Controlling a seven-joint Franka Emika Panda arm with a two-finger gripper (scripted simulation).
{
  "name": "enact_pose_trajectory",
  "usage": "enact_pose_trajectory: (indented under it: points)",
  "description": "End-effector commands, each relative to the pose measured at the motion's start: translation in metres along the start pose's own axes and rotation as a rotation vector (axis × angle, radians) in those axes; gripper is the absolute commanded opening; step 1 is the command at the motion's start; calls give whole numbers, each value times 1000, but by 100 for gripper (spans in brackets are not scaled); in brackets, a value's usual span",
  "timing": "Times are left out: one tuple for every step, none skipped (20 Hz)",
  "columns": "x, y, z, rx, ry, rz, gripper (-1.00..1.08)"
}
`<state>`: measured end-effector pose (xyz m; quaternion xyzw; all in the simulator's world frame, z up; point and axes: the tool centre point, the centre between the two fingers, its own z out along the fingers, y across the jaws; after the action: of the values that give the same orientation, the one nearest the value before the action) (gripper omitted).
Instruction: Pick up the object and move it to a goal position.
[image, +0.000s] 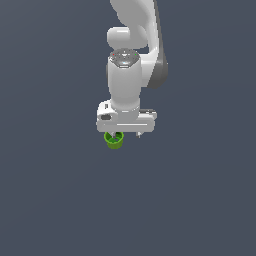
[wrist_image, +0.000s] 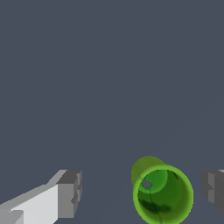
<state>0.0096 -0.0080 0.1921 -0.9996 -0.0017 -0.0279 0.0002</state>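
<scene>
White Panda gripper is hanging with jaws spread open, gripping nothing. Small bright green hollow cup is sitting between the grey fingertip pads, offset toward one pad, touching neither. Plain dark grey counter is lying open on every side.

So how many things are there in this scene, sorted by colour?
Green: 1, the cup, standing between the open fingers of the end effector.
White: 1, the robot arm.
Total: 2.
</scene>
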Motion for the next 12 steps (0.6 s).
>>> enact_pose_trajectory:
  points:
    - [0,0,0,0,0,0,28]
    - [0,0,0,0,0,1,28]
    - [0,2,-1,-1,1,4,28]
    - [0,4,-2,-2,2,10,28]
    - [0,6,-4,-3,4,17,28]
    - [0,9,-5,-4,5,23,28]
    - [0,11,-6,-5,6,27,28]
    - [0,11,-7,-5,6,29,28]
    - [1,11,-7,-5,6,29,28]
    - [0,11,-7,-5,6,28,28]
    - [0,11,-6,-5,6,29,28]
    - [0,11,-5,-7,7,31,28]
